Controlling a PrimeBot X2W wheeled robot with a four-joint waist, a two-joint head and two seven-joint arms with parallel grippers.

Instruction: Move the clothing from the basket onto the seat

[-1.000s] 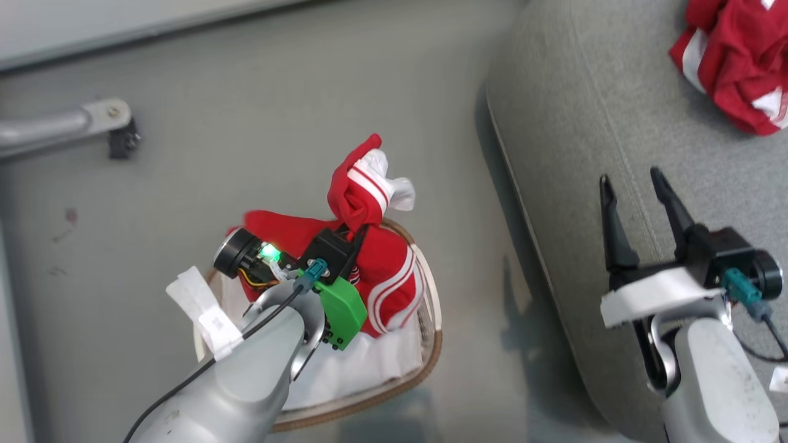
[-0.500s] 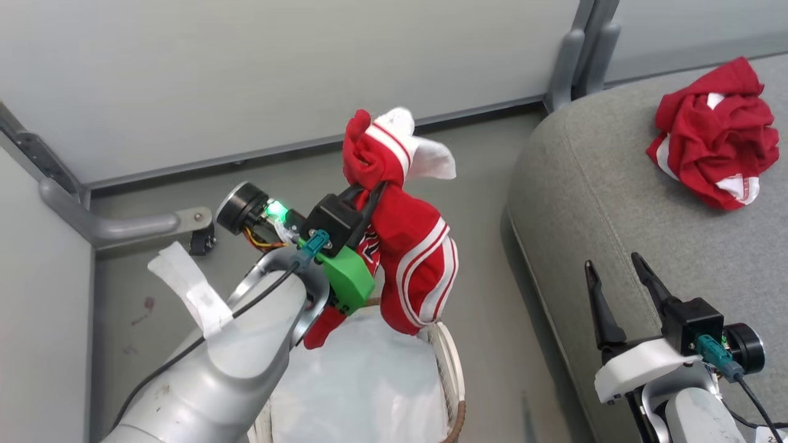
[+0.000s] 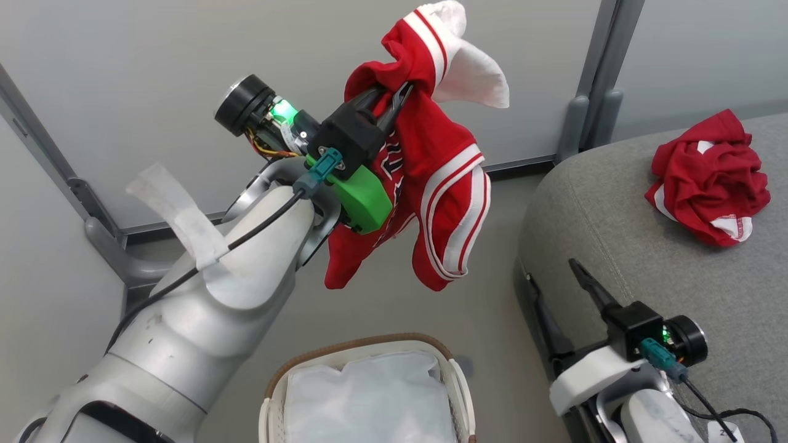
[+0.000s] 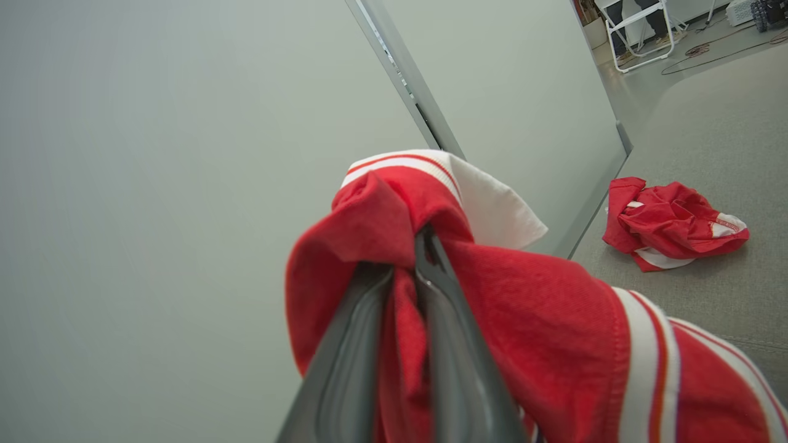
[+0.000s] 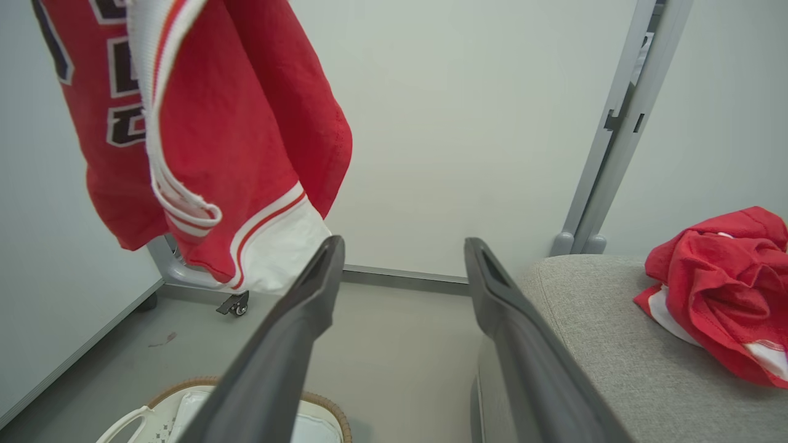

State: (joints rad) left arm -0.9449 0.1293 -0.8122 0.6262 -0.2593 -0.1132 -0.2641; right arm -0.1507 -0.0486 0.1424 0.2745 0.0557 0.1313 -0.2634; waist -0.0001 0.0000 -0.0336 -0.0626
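My left gripper (image 3: 397,98) is shut on a bright red garment (image 3: 443,184) with white panels, striped trim and black-and-white numerals. The garment hangs in the air above the basket (image 3: 363,341), clear of its rim. In the left wrist view the fingers (image 4: 431,320) pinch a bunched fold of the red cloth (image 4: 542,320). A second red garment (image 3: 708,178) lies crumpled on the grey seat (image 3: 615,246). My right gripper (image 3: 551,271) stands open and empty at the seat's front corner, seen also in its wrist view (image 5: 403,243).
The basket holds a white liner (image 3: 369,400). Pale wall panels with a grey metal post (image 3: 591,80) stand behind. A caster foot (image 5: 233,304) rests on the grey floor near the wall. A white folding chair (image 4: 640,24) stands far off.
My left arm has lifted the red garment up out of the basket, and it now hangs free. The head camera has tilted up. The right gripper stays open.
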